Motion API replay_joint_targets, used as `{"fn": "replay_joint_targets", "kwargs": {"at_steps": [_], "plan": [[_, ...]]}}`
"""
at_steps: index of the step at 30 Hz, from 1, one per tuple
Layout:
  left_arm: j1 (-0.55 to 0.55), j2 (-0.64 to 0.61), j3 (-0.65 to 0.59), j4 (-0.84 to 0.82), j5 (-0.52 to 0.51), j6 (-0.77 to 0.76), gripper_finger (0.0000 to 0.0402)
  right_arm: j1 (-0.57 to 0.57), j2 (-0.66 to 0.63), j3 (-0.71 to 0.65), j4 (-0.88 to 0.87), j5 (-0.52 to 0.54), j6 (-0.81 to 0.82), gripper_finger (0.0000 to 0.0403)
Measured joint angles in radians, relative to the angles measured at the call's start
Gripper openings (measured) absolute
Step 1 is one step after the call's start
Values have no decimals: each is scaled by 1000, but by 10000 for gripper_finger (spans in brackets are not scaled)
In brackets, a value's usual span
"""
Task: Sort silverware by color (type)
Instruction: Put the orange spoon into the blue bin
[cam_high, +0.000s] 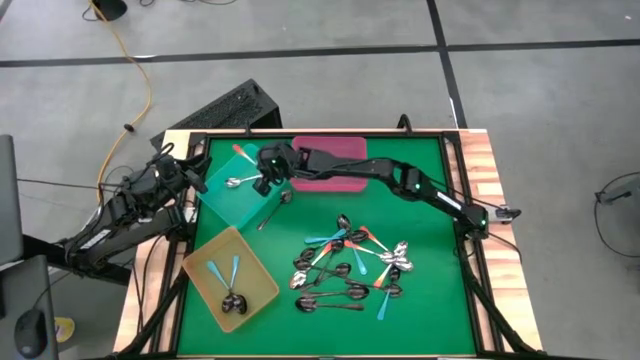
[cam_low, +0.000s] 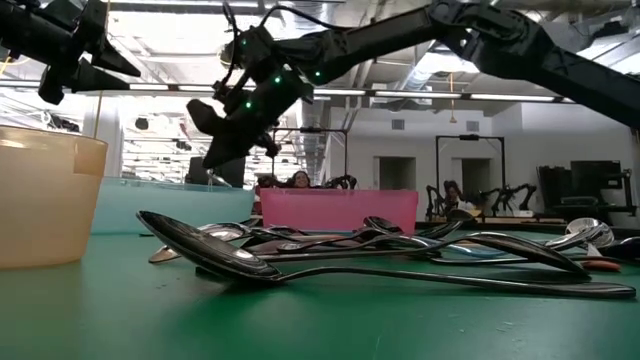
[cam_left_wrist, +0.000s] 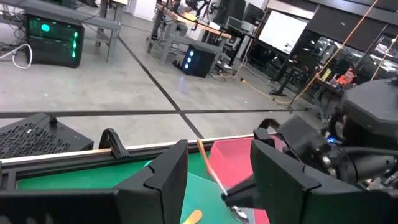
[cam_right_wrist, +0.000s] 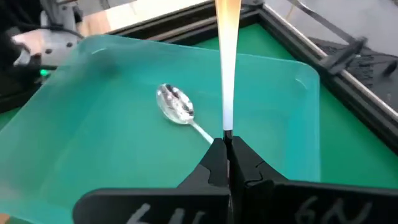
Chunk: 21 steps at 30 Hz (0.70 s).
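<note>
Spoons (cam_high: 352, 265) heaped loose on the green bench (cam_high: 420, 170), toward the right half, handles blue, orange-red and dark all mixed, seen close and low in the level view too (cam_low: 300, 255). Right tool (cam_high: 268, 178) reached across over the teal tray (cam_high: 225, 200), fingers pinched fully together on an orange-handled spoon (cam_right_wrist: 227, 56), handle sticking out beyond the fingertips (cam_right_wrist: 217, 158) in the wrist view, bowl hidden. Second spoon (cam_right_wrist: 176, 104) lying flat on the floor of the teal tray (cam_right_wrist: 93, 143), shiny bowl up, silver handle (cam_high: 243, 154) pointing toward the right tool's fingertips. One dark spoon (cam_high: 275, 210) alone on the bench just beside the teal tray, between it and the heap. Pink tray (cam_high: 345, 150) at the far edge, partly under the right arm. Yellow tray (cam_high: 205, 275) near the front left corner, with two blue-handled spoons (cam_high: 227, 272) inside. Left tool (cam_high: 190, 172) parked at the left edge of the bench beside the teal tray, part open, with nothing seen between its fingers (cam_left_wrist: 165, 180).
</note>
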Motion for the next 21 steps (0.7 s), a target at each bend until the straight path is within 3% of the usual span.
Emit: {"fn": "replay_joint_targets", "kwargs": {"at_steps": [12,21], "plan": [[0,0,0,0,-5,0,158,-32,60,1,19,-2,1,3],[0,0,0,-10,-27,-11,158,-39,60,1,44,3,-24,45]]}}
